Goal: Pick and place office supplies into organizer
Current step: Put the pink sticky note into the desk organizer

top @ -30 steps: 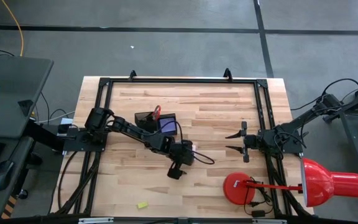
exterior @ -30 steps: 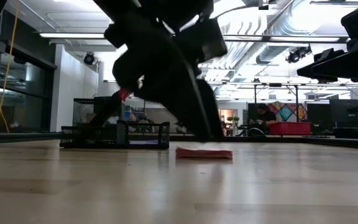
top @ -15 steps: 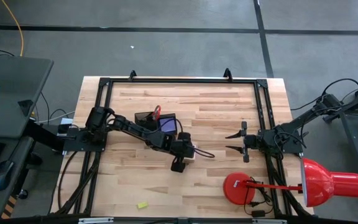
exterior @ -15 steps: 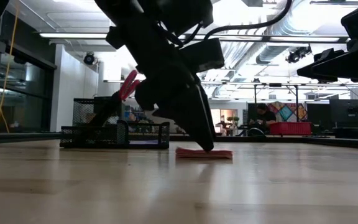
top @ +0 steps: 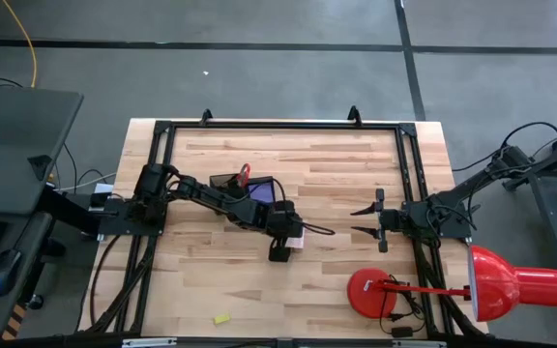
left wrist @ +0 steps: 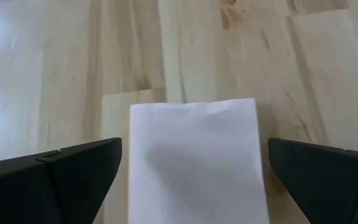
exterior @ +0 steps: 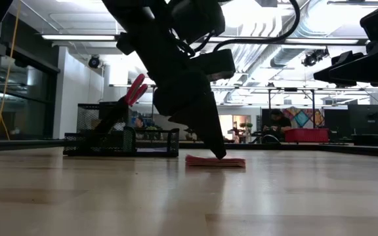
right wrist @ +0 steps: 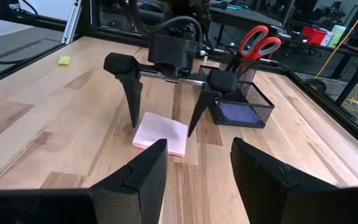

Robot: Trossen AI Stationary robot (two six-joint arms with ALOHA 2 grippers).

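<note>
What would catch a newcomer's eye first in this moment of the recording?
The left gripper stands out at mid-table, its open fingers straddling the pink note pad, which lies flat on the wood. Just behind it, the black organizer holds the red-handled scissors upright, with a blue-purple pad in its low tray. The big red desk lamp fills the table's corner past the waiting right gripper.

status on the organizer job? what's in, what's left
Done: the red-handled scissors stand in the black organizer, and the blue-purple note pad lies in its low compartment. In hand: the left gripper is open, straddling the pink note pad on the table, not yet gripping it. Left: that pad and the small yellow piece near the table's edge. The right gripper waits open, empty.
</note>
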